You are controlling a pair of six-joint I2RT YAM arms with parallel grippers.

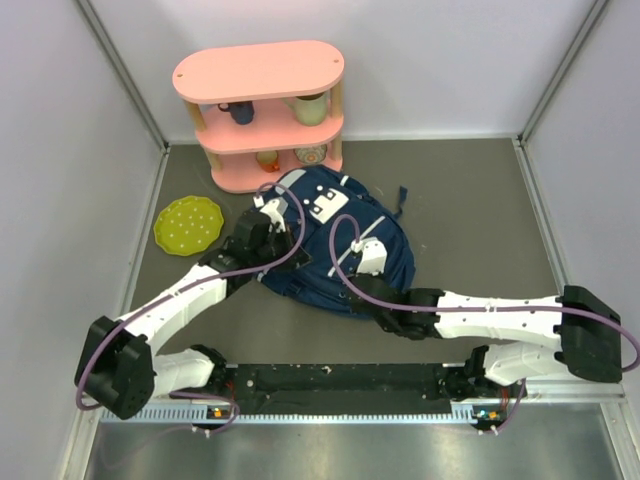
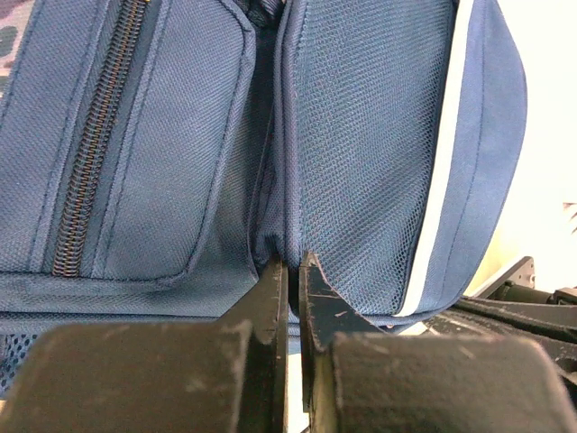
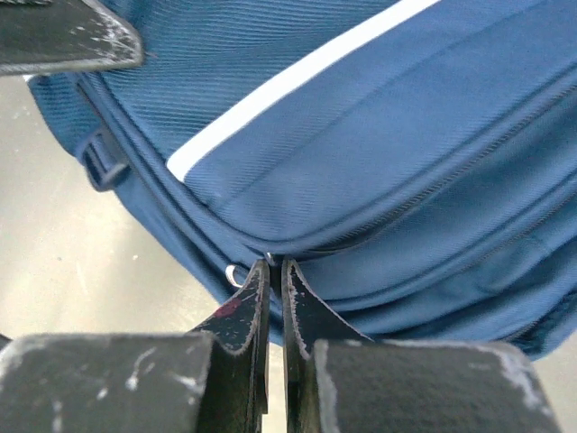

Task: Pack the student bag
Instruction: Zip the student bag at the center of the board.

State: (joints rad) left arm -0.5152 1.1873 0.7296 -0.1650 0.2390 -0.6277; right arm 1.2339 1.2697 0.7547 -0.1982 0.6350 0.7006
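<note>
At the far left of the grey table [image 1: 470, 200] a yellow-green plate [image 1: 188, 223] lies flat, and just behind it stands a pink shelf [image 1: 258, 72] carrying a dark blue mug [image 1: 240, 111] and a pale green cup [image 1: 310, 108]. The student bag [image 1: 345, 190] lies in the middle of the table, its top end close to the foot of the shelf. The left gripper [image 2: 294, 263] meets the bag on its left flank. Its fingers are drawn together with only a sliver between them, and the tips press into the fold between a zipped front pocket [image 2: 95, 153] and the mesh side pocket [image 2: 370, 153]. Whether any cloth is caught in that sliver cannot be told. The right gripper [image 3: 276, 264] is pressed closed in the same way on the bag's right side, under the white stripe [image 3: 288, 86]. Its tips sit on a zip line [image 3: 433, 194], with a small metal ring [image 3: 234, 274] just beside the left finger. It may have the zip's puller, but the tips hide that. My judgement is that the bag has yet to be opened, so the risks lie in the pull. If the tips hold only loose fabric or nothing, they will slide off. If the left arm gives no firm anchor, the whole soft bag will drag across the table instead of the zip running. A drag toward the back could knock the shelf and tip the cups, and one to the left could shove the plate.
</note>
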